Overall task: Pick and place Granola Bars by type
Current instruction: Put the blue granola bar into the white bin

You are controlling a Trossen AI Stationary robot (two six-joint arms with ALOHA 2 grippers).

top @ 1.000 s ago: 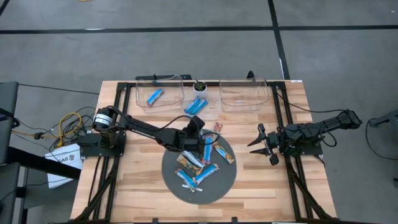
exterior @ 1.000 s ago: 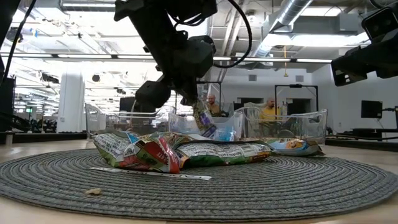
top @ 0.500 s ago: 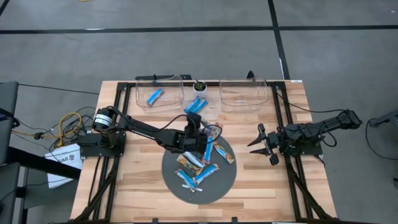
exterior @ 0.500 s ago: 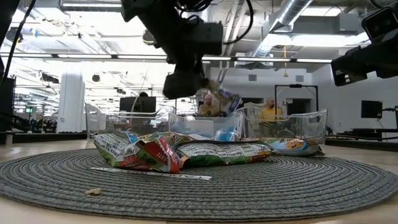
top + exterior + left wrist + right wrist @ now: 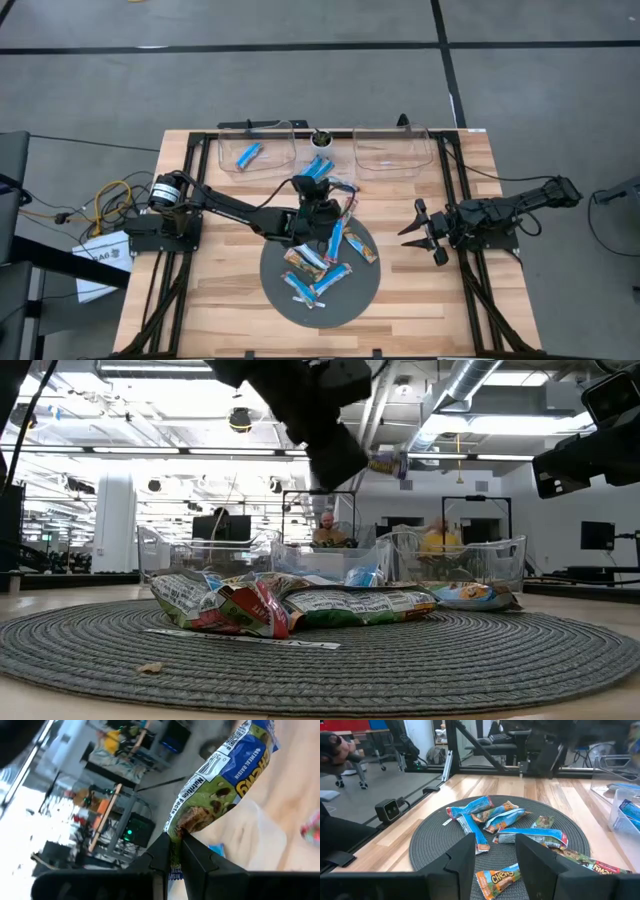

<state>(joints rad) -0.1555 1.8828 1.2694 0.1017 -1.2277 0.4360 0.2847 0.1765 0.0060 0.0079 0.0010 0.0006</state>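
- Wooden slatted desk (image 5: 200, 290) carries a round grey woven mat (image 5: 275, 285) near its front, heaped with foil-wrapped granola bars (image 5: 318, 268).
- Right tool (image 5: 420, 232) waits at the right, fingers partly open.
- Left tool (image 5: 338, 205) pinches a green-and-blue wrapped bar (image 5: 220, 787) above the mat's far edge.
- Clear plastic bins (image 5: 392, 150) stand farthest.

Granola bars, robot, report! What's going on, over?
Left gripper shut on green bar, lifted over mat. Right gripper open, parked at the table's right side. Nothing blocking.

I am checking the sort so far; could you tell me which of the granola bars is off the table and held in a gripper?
The green-and-blue wrapped bar, pinched at one end by the left gripper and raised; the others lie on the round mat or in bins.
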